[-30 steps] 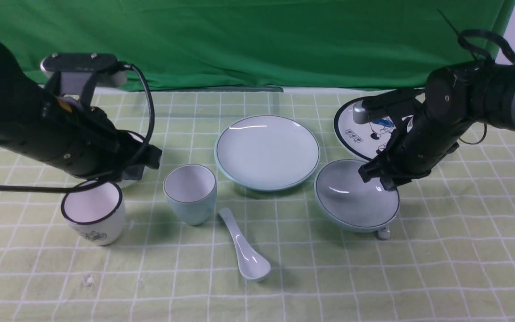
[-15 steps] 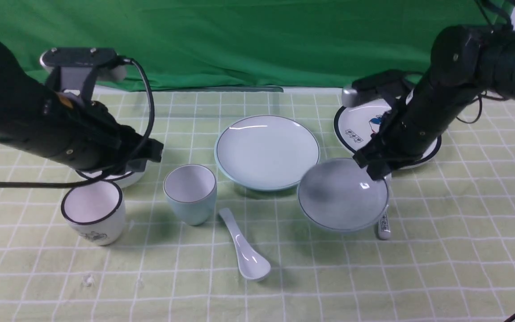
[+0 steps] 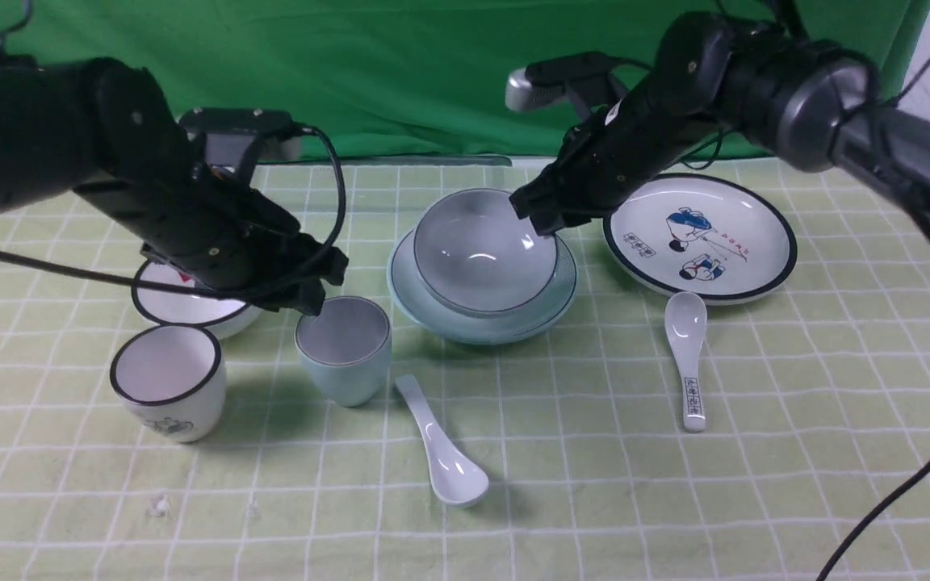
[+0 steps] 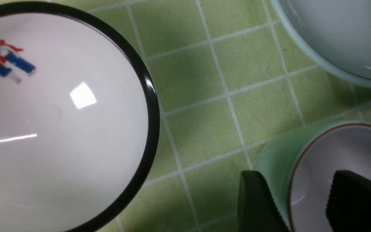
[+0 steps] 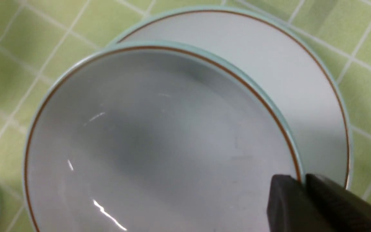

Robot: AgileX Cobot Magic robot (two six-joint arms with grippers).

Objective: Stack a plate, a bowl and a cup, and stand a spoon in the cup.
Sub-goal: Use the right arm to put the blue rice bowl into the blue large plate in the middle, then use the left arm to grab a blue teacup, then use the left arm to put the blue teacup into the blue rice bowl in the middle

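Right gripper [image 5: 302, 187] pinches the glossy round bowl [image 3: 481, 250] by its thin-lined rim, tilted over the shallow plate [image 3: 477, 327], contact unclear | left gripper [image 4: 301, 196] spread, straddling the cup [image 3: 344, 363] wall, one ribbed finger inside | smooth white spoon [image 3: 437, 444] flat on checked cloth [image 3: 675, 500], just beside cup

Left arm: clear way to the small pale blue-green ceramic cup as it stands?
Likely yes: the left hand straddles the pale blue-green ceramic cup at its rim, one finger inside, one outside; nothing lies between.

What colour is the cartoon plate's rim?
Black; the cartoon plate shows best in the front view.
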